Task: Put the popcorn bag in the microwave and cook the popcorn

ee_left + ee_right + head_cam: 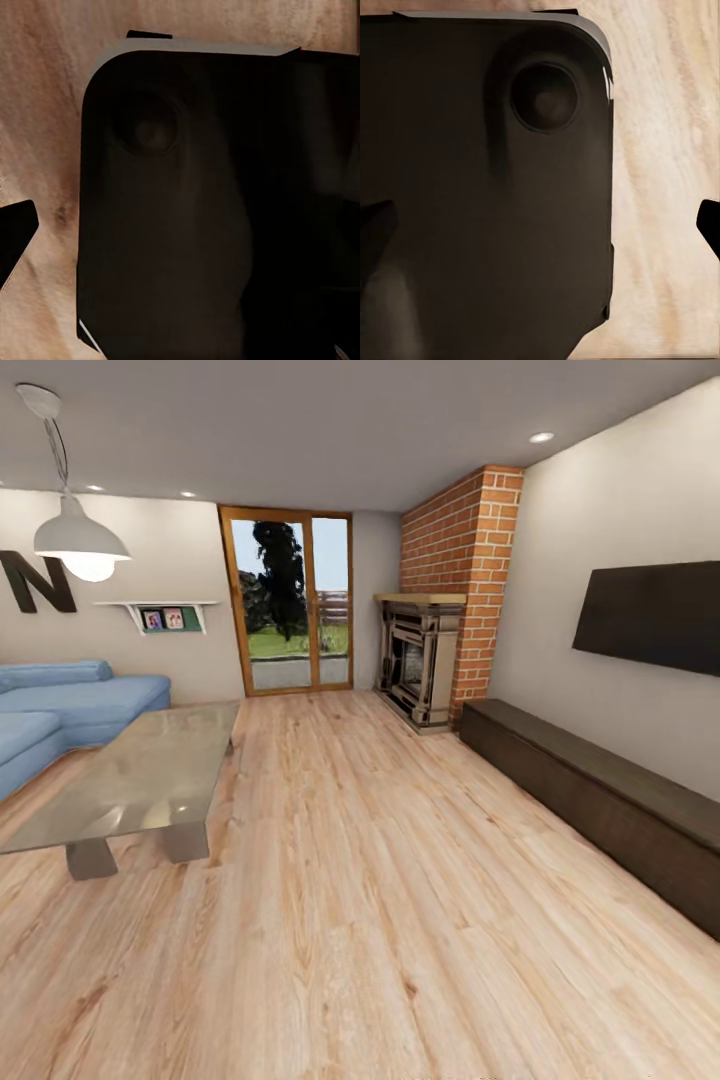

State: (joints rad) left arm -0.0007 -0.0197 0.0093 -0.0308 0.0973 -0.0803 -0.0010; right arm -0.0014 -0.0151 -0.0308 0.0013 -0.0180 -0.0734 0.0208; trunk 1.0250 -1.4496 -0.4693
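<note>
A living room with pale walls and a light wood plank floor (400,920) spreads out in the head view, and it is not a kitchen. At the far wall stands a wood-framed glass patio door (286,600) with a dark tree and lawn behind it. To the right of the door, in the corner, sits a grey stone fireplace (418,660) against a red brick chimney column (470,570). Further right of the door, along the side wall, runs a long low dark brown cabinet (600,800), with a flat black wall-mounted television (650,615) above it. To the left of the door a small white wall shelf (160,615) holds framed pictures, and beyond it a large dark letter N (35,582) hangs on the wall. A white dome pendant lamp (82,540) hangs from the ceiling, nearer the camera than the door. Below it, a blue fabric sofa (70,705) sits beside a glass-topped coffee table (140,775) on grey legs.

The popcorn bag, microwave and countertop are nowhere among these pictures.

Each wrist view looks down at a dark rounded body panel (195,210) (487,187) of the robot over the plank floor (37,112) (660,187). A small black tip shows at the edge of each, and I cannot tell whether either gripper's jaws are spread or closed.
</note>
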